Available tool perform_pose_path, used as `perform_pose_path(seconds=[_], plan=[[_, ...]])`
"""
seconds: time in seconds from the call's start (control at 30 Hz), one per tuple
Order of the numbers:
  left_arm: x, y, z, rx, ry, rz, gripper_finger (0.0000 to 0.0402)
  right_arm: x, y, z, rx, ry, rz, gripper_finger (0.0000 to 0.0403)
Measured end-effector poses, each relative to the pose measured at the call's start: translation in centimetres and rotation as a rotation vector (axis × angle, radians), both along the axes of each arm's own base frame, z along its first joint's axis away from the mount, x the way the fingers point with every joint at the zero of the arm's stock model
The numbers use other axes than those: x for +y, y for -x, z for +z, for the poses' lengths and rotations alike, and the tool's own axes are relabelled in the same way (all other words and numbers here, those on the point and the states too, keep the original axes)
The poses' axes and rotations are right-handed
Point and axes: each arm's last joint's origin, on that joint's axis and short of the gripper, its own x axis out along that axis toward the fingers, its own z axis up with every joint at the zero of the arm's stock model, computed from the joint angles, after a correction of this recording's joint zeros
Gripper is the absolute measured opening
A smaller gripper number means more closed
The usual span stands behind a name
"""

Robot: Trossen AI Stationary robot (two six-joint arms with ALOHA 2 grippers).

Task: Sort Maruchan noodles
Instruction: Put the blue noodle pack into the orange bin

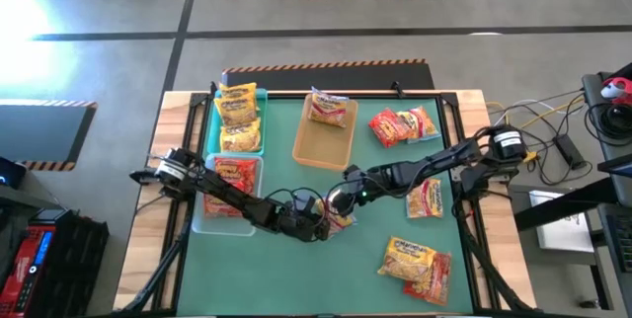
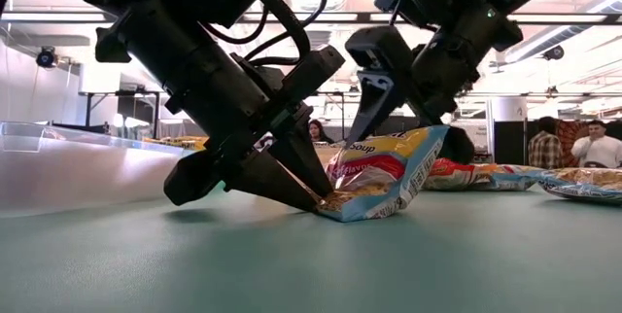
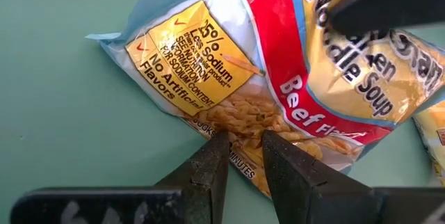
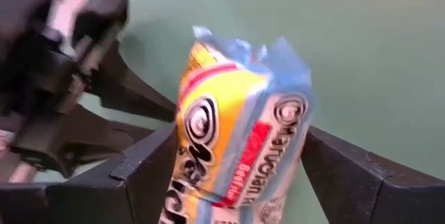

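While the left gripper (image 3: 245, 147) is pinching one edge of a noodle packet (image 2: 384, 172) mid-table (image 1: 296, 278), the right gripper (image 4: 236, 175) is straddling it, jaws spread wide, not gripping.

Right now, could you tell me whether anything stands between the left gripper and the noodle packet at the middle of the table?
Nothing does: the left gripper already pinches the beef packet's lower edge. The right gripper's open fingers flank the same packet.
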Motion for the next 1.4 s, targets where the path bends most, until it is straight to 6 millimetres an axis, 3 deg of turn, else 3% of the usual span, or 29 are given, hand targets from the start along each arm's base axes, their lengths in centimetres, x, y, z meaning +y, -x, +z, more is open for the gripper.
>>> perform_pose_path(seconds=[0.4, 0.73, 1.13, 1.4], plan=[[0.0, 0.0, 0.0, 0.004, -0.003, -0.003, 0.0074, 0.4, -0.8, -1.7, 0.004, -0.071, 0.04, 0.028], [0.0, 0.0, 0.1, -0.002, -0.006, -0.009, 0.0074, 0.4, -0.8, -1.6, 0.0, -0.073, 0.044, 0.0202], [0.5, 0.5, 3.3, -0.034, -0.125, -0.036, 0.0075, 0.4, -0.8, -1.6, 0.002, -0.069, 0.051, 0.0181], [0.9, 1.6, 4.5, 0.035, -0.169, -0.007, 0.0075, 0.5, -0.7, -1.4, -0.006, -0.068, 0.065, 0.0181]])
